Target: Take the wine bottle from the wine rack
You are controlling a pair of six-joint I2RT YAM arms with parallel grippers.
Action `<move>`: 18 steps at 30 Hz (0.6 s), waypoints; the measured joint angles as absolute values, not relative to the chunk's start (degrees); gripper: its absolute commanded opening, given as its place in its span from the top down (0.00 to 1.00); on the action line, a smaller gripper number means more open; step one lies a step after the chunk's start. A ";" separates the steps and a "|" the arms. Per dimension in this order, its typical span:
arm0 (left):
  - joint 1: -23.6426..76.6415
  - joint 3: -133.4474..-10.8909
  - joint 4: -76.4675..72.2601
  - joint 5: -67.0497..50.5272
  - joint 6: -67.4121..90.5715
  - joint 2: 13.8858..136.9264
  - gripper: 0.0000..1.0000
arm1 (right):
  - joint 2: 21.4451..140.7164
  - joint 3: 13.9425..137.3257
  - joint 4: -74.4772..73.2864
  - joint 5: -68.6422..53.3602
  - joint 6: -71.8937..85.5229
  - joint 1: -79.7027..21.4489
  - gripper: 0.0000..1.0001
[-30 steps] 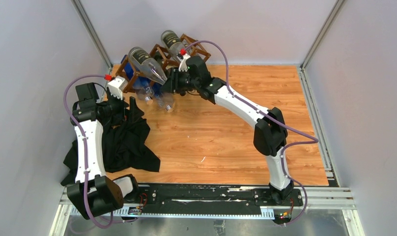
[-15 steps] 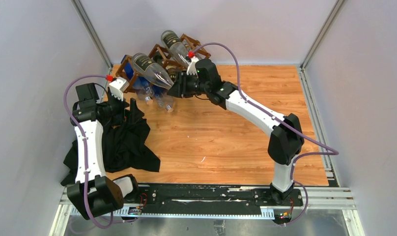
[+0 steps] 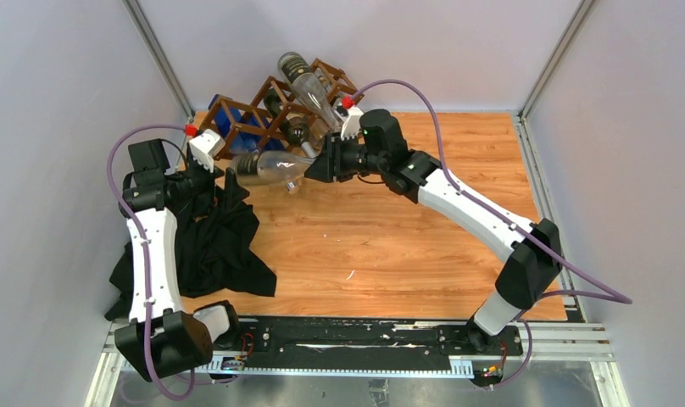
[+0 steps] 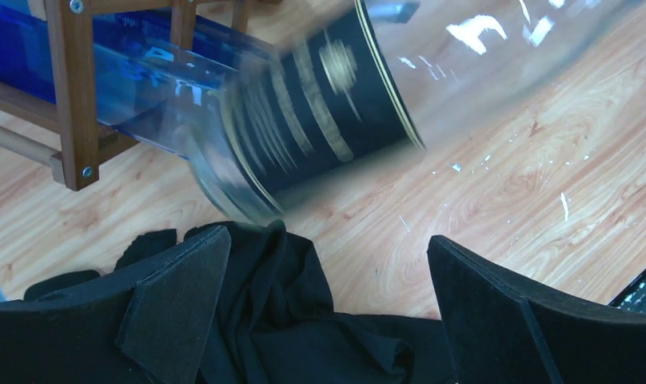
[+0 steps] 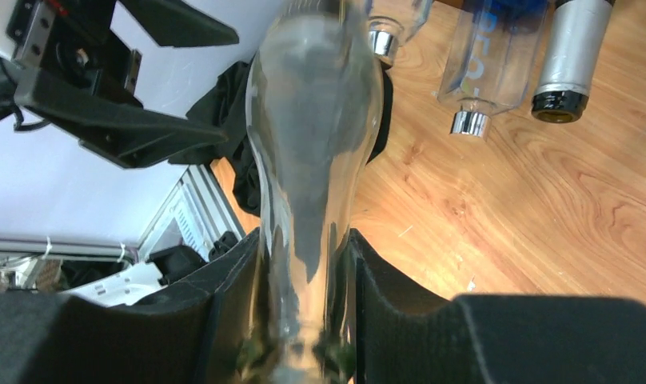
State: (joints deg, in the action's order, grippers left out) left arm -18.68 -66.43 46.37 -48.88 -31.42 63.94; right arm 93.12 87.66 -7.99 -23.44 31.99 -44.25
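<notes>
Bottle (image 3: 271, 167) out of rack (image 3: 263, 114), lying level just in front of it at the table's 11 o'clock, base toward 9. Right gripper (image 3: 316, 167) clenched on its neck (the right wrist view shows the pads pinching glass; overhead hides this). Left gripper (image 4: 326, 244) spread wide, grasping nothing, near the base. The left wrist and overhead views show the black label (image 4: 328, 120): gold bands, blurred, unreadable. Cloth (image 3: 220, 246) under left gripper; second bottle (image 3: 309, 85) in rack.
</notes>
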 measured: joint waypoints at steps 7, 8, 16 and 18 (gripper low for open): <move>-15.79 -66.46 46.44 -47.99 -34.06 61.45 0.00 | 88.27 85.38 -11.11 -24.88 30.00 -44.91 1.00; -15.27 -66.43 46.44 -47.77 -34.41 60.95 0.00 | 87.79 85.17 -11.33 -25.39 30.00 -45.04 1.00; -13.37 -64.29 46.52 -46.87 -37.23 57.52 0.00 | 82.28 85.25 -7.99 -25.76 30.20 -45.04 1.00; -13.34 -63.46 46.68 -46.85 -37.91 57.08 0.00 | 82.02 85.21 -8.01 -25.69 30.13 -45.04 1.00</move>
